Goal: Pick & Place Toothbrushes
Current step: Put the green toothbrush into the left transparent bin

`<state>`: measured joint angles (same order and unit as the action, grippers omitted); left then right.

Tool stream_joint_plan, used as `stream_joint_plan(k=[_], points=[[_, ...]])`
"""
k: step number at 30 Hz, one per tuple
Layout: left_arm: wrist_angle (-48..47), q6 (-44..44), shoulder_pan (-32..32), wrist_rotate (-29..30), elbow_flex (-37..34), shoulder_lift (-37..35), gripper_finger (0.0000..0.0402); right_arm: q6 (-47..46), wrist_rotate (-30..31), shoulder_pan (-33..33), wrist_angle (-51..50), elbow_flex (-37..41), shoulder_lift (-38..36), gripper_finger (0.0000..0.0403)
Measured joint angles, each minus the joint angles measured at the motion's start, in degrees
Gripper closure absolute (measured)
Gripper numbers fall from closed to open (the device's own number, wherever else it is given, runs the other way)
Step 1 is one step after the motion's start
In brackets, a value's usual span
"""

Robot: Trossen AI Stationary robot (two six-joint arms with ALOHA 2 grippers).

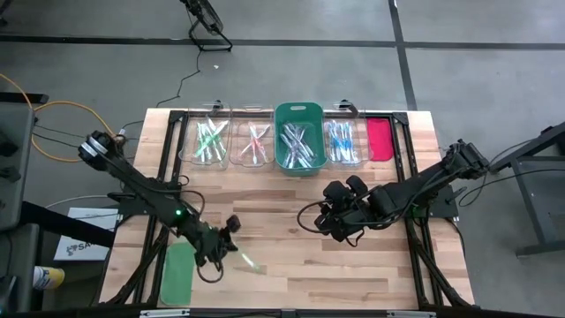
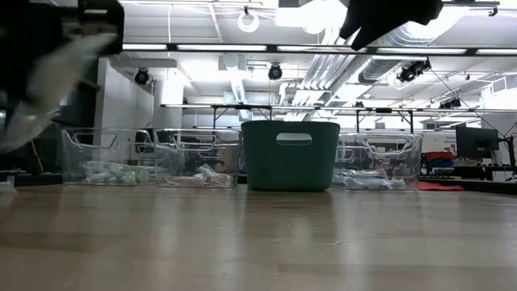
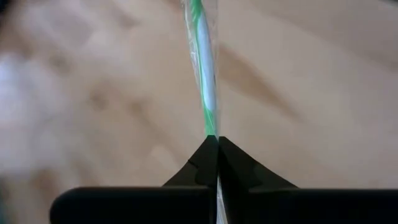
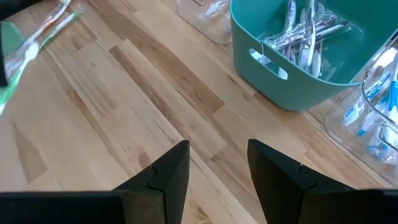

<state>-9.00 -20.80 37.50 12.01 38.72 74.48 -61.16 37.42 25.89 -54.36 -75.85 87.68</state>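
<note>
Left gripper sits over the near-left part of the table, fingers pressed together on a green toothbrush in a clear wrapper. In the left wrist view the brush runs straight out ahead of the fingertips, above bare wood. From above, its free end pokes out past the gripper toward the table's near edge.

Just behind and to the outer side of this gripper lies a flat green lid on the wood (near the left corner).

Right gripper hovers right of table centre, fingers spread apart, nothing between them. Ahead of it in the right wrist view stands the teal bin, holding a heap of wrapped toothbrushes; no print on the wrappers can be read.

Far from both grippers, along the table's back edge, a row: clear bin with green brushes, clear bin with red ones, the teal bin, then a clear bin with blue ones. A red-pink lid lies flat just beyond the blue bin, at the row's right end.

Low view shows the same row across the wood, with the room behind.

Off the table, beside the left arm's base, a white sheet carries dark lettering (too small to read).
</note>
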Motion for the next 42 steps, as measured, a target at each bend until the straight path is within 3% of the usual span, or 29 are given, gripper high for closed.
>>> stream_joint_plan(k=[6,12,18,21,27,34,42], points=[[-10.5,2.6,0.0,16.0,0.0,-9.2,0.0400,1.5,0.2,0.0,1.4,0.0,0.0,0.0247],[-20.1,19.4,-1.0,37.4,0.1,-19.7,0.0401,2.7,0.3,0.0,2.1,0.0,0.0,0.0247],[-29.3,33.3,-9.9,45.7,0.1,-29.1,0.0401,3.0,1.2,0.0,3.0,0.0,0.0,0.0247],[-31.6,38.2,-16.0,46.6,0.1,-32.1,0.0401,3.2,1.2,0.0,3.1,0.0,0.0,0.0247],[-35.1,39.7,-29.9,46.6,0.1,-34.7,0.0401,4.3,1.2,0.0,3.8,0.0,0.0,0.0247],[-35.6,40.8,-47.2,39.9,0.1,-34.0,0.0401,6.0,1.2,0.0,5.8,0.0,0.0,0.0247],[-31.9,40.6,-61.2,33.9,0.1,-30.0,0.0401,7.5,1.2,0.0,7.6,0.0,0.0,0.0247]])
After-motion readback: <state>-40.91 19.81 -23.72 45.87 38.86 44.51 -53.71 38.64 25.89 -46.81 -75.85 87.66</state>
